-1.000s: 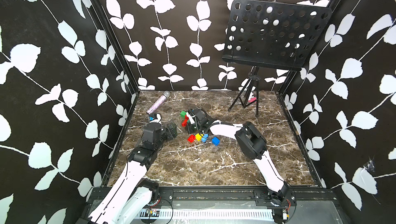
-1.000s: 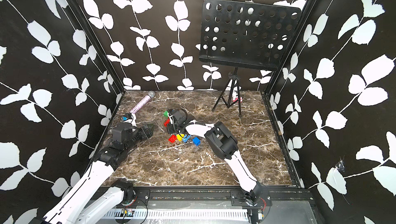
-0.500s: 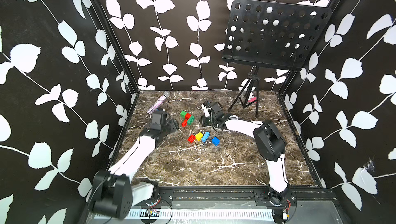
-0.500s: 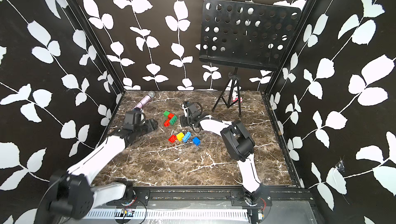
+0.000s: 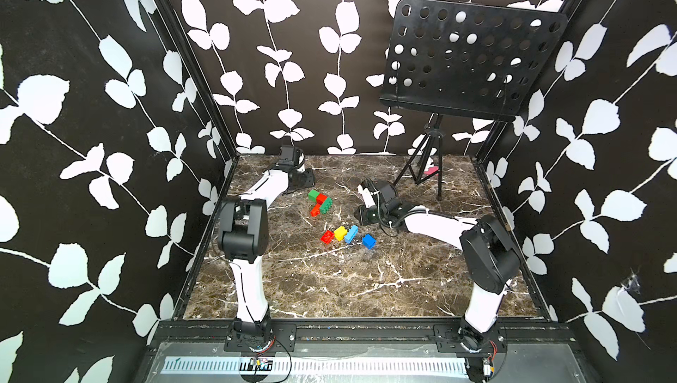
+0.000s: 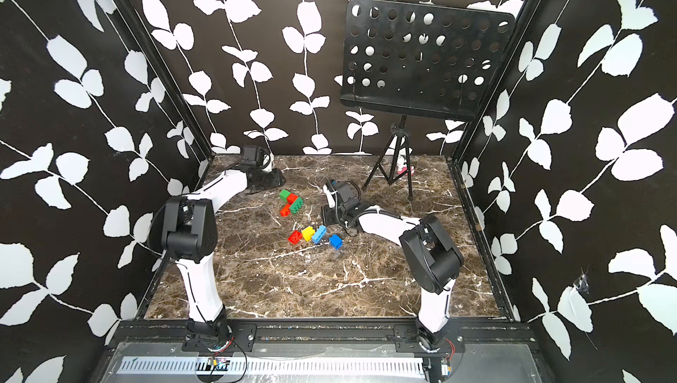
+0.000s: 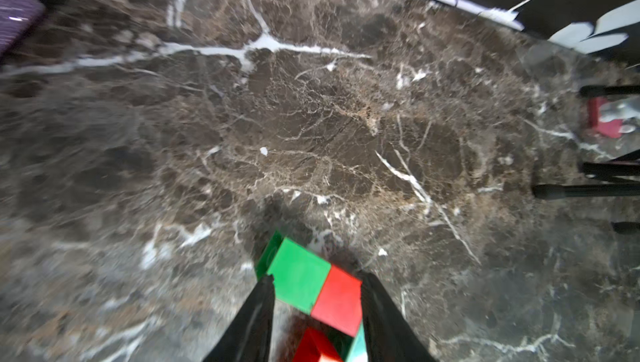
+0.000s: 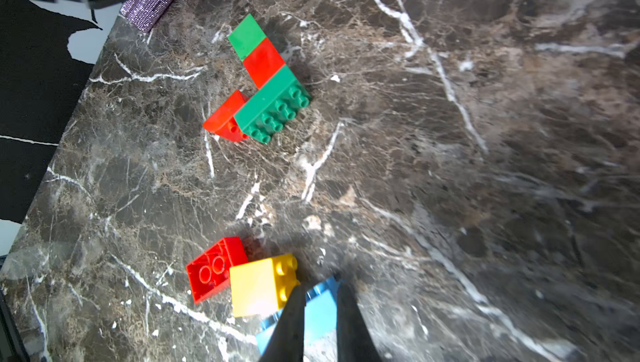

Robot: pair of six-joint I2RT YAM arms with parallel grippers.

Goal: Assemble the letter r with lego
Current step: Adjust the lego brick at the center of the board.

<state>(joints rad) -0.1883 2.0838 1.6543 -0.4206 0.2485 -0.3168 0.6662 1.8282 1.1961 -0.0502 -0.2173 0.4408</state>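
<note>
Because the red brick (image 5: 327,237), yellow brick (image 5: 340,233), light blue brick (image 5: 351,234) and blue brick (image 5: 369,241) lie loose in the middle of the worktop (image 5: 329,282), the letter looks only partly built. The right gripper (image 8: 319,291) beside them shows a thin gap and holds nothing. Farther back lies the joined piece (image 5: 319,202), light green, red, dark green and orange; the left gripper (image 7: 317,277) is open and clear of it.

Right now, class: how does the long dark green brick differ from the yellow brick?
The dark green brick is long, showing more studs; the yellow brick is short. The dark green brick lies farther back, the yellow brick nearer the front. Both are studded plastic bricks.
</note>
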